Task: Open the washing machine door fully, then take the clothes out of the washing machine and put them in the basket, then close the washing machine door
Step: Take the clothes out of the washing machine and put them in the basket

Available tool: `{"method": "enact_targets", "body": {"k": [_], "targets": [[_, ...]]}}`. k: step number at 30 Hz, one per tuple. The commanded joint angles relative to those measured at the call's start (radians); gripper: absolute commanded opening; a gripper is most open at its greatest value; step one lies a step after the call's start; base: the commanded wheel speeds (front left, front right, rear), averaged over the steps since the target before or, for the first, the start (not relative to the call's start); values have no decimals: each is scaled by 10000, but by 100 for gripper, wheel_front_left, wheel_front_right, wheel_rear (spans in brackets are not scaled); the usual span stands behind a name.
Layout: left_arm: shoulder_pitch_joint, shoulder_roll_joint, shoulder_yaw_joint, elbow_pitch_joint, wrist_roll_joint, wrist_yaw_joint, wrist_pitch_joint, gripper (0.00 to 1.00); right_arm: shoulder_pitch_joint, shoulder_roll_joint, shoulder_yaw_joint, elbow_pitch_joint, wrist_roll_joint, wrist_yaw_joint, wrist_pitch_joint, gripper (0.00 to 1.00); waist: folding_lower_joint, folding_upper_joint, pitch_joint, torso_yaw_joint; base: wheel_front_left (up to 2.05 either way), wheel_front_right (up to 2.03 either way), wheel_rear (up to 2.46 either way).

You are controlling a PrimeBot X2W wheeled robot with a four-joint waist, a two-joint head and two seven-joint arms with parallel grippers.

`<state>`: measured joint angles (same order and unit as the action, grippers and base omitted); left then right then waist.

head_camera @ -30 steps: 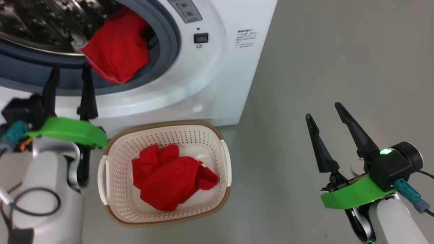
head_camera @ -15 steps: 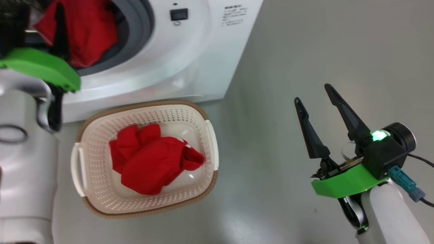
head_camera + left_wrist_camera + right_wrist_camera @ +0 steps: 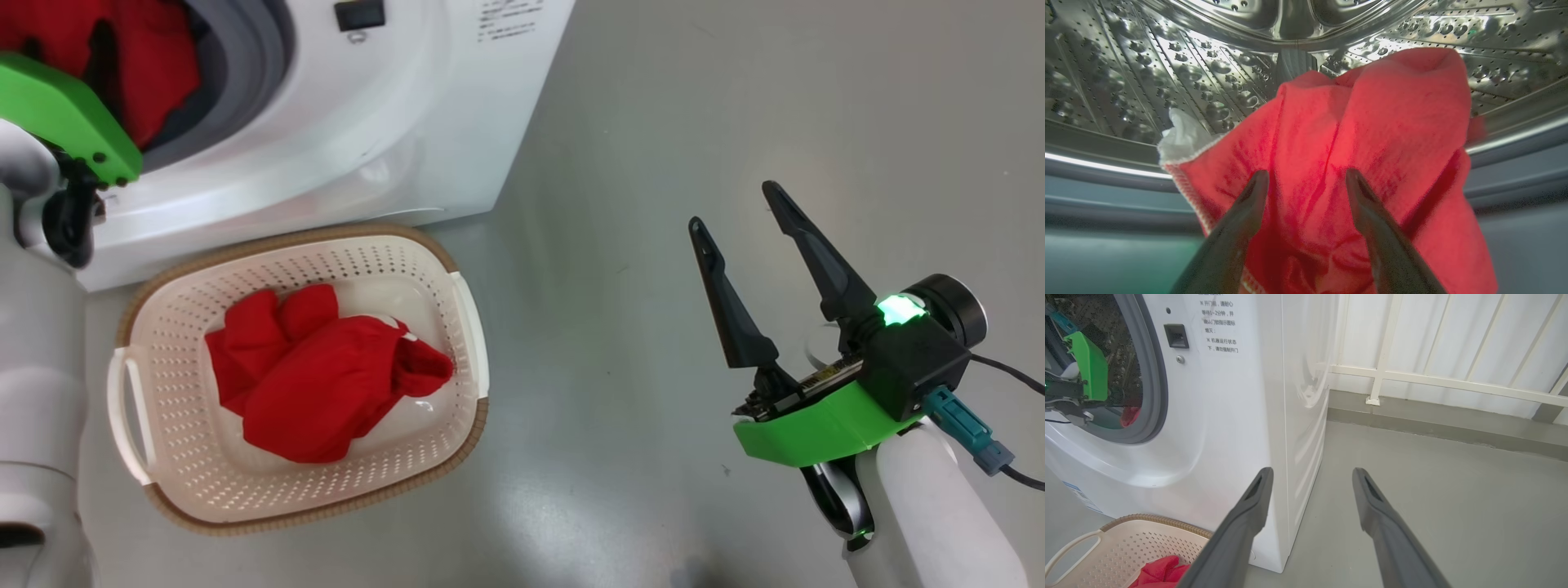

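- Red garment [image 3: 1372, 122] hangs at the drum [image 3: 1167, 81] mouth; left gripper [image 3: 1306, 175], fingers spread wide, should push deeper before pinching a thick fold.
- Right gripper [image 3: 733, 208] hangs wide and empty, clear of the basket [image 3: 326, 237].

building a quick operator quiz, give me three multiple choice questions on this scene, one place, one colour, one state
1. Where is the left gripper?
A) inside the washing machine, facing a red garment
B) over bare floor
C) on the machine's top

2. What colour are the clothes in the basket?
A) blue
B) red
C) white

3. How is the right gripper?
A) shut on cloth
B) shut, empty
C) open, empty

Answers:
1 A, the drum surrounds it in the left wrist view.
2 B, a red heap lies in it.
3 C, its jaws stand apart with nothing between.
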<state>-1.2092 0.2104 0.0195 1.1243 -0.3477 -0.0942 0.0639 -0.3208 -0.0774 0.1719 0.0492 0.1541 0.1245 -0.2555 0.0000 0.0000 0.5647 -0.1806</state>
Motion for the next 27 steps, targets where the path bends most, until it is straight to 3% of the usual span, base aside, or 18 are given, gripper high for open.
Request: {"method": "enact_targets", "body": {"k": [1,3,4,5,6,7,15,27], "targets": [[-164,487,123,-113,-92,54,106,100,-34,49,207,-264,-83,62,-63,100,0,0,57,-81,0,0,0],[-247,535,103,67,-124,63,319,100,-33,59,223,-253,-79,62,-63,100,0,0,71,-128,0,0,0],[-277,558,101,128,-141,69,363,93,-30,63,230,-245,-76,62,-63,100,0,0,74,-147,0,0,0],[-298,571,96,192,-157,71,411,48,-23,70,238,-241,-77,62,-63,100,0,0,74,-164,0,0,0],[-318,583,87,243,-168,77,444,29,-16,78,246,-238,-78,62,-63,100,0,0,75,-178,0,0,0],[-338,592,80,277,-181,74,450,0,-12,85,253,-230,-77,62,-63,100,0,0,75,-188,0,0,0],[-403,608,-23,384,-243,16,142,0,-24,128,250,-198,-50,62,-63,100,0,0,96,-133,0,0,0],[347,589,-113,-214,-269,-127,-2420,0,-29,101,132,-115,-37,62,-63,100,0,0,-179,238,0,0,0]]}}
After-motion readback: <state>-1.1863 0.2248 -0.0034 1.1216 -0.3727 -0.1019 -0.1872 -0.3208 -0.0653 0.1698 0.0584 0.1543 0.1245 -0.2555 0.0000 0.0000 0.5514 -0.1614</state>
